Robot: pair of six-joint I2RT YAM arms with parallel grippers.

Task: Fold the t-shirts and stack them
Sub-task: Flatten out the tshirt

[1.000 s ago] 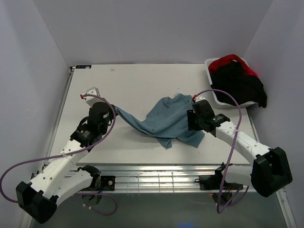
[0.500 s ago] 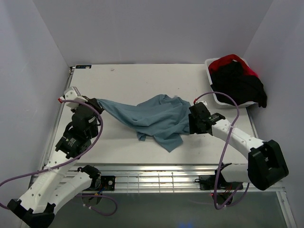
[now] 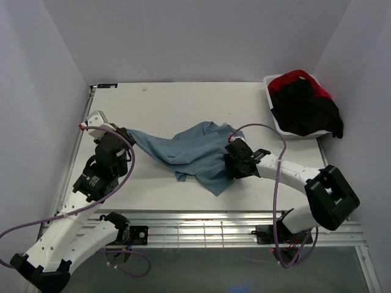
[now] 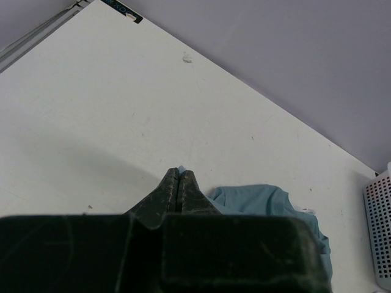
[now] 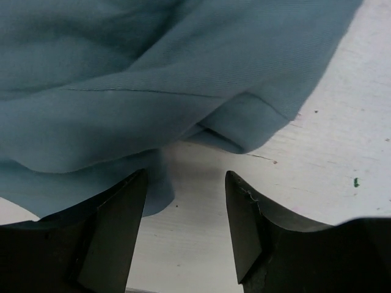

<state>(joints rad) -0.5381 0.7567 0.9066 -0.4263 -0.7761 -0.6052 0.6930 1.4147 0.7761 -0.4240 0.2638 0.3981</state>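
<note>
White tabletop with pale lavender walls all round, and 1 teal-blue t-shirt [image 3: 204, 152] lies rumpled mid-frame in the top view, stretched into a tail toward the left. The left gripper [image 3: 124, 133], middle left, has its fingers pressed tight together and looks like it's pinching the tip of that tail, though its wrist view hides the contact. The right gripper [image 3: 231, 166] sits at the shirt's lower right edge, jaws spread over the hem, while a black t-shirt [image 3: 305, 108] and a red t-shirt [image 3: 293, 78] are heaped in the white tub [image 3: 278, 126] at upper right.
</note>
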